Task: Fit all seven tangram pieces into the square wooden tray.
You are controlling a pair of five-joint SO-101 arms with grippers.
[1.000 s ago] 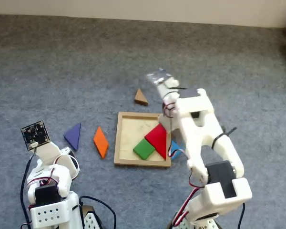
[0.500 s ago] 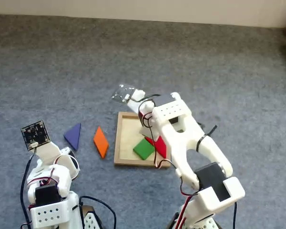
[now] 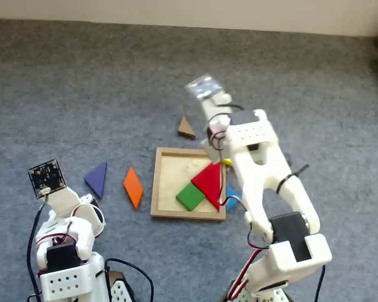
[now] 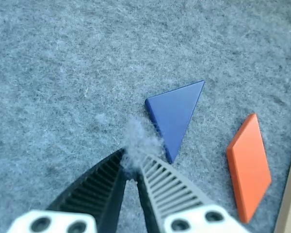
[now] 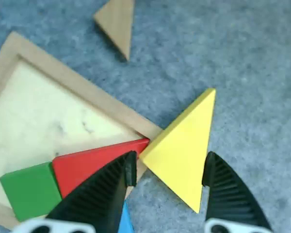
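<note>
The square wooden tray (image 3: 159,182) holds a red triangle (image 3: 209,181) and a green square (image 3: 190,196). My right gripper (image 5: 167,162) is at the tray's right rim, part open around a yellow triangle (image 5: 182,145) whose corner overlaps the tray's rim (image 5: 87,92). In the high view a sliver of the yellow triangle (image 3: 227,162) shows beside the arm. A light blue piece (image 3: 232,196) lies just right of the tray. A brown triangle (image 3: 186,128) lies beyond the tray. A dark blue triangle (image 4: 176,112) and an orange parallelogram (image 4: 249,166) lie left of it. My left gripper (image 4: 131,167) is shut and empty beside the dark blue triangle.
Everything sits on grey carpet. The left arm (image 3: 66,245) stands at the front left with a square marker board (image 3: 46,177) above it. Open carpet stretches across the far side and the right.
The right arm swung left over the tray's far side, then came back to the tray's right edge, a little farther away than a second ago. The left arm stayed still.
</note>
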